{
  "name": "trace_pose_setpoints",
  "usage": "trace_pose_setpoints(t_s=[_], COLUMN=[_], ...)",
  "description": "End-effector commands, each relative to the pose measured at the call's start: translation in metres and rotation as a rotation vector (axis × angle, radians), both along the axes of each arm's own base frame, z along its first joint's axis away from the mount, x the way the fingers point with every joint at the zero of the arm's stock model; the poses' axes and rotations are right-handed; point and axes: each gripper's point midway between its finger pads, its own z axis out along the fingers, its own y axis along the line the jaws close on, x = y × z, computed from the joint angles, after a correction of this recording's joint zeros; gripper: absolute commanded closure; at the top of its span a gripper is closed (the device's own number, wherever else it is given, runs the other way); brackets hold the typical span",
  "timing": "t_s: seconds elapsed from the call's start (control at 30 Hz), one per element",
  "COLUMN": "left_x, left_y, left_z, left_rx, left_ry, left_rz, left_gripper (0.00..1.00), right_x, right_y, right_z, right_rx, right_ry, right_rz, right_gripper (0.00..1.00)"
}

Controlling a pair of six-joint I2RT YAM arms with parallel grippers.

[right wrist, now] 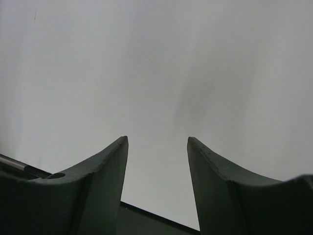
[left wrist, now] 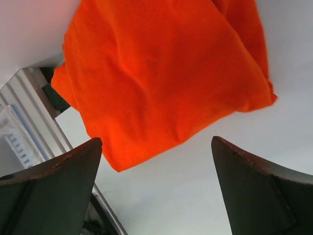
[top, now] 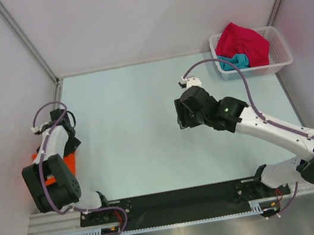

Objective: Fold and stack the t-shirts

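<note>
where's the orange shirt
In the top view, the orange shirt lies at the table's left edge, mostly hidden under the left arm, just ahead of the open left hand.

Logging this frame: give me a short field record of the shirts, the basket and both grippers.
orange t-shirt: crumpled at the left edge of the table, beside the left arm
crimson-pink t-shirt: heaped in the basket, far right corner
teal t-shirt: in the basket, mostly under the crimson-pink one
left gripper: open, empty, facing the orange t-shirt
right gripper: open, empty, over bare tabletop
folded stack: none visible
</note>
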Motion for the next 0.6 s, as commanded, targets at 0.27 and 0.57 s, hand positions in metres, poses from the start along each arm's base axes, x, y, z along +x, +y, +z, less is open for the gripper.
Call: trace_pose_setpoints(t_s=[0.27, 0.57], left_x=[-0.006, -0.002], left_y=[0.02, -0.007], left_z=[-0.028, -0.081], left_rx=[-0.084, -0.411], left_ry=[0.093, 0.065], left_rz=[0.13, 0.169], left_gripper=[0.0, 0.02], right_x=[0.011, 0.012], right_y=[-0.01, -0.017], right_z=[0.04, 0.067], right_rx=[0.08, 0.133], right_ry=[-0.106, -0.167], right_rz=[0.022, 0.017], right_gripper=[0.43, 0.42])
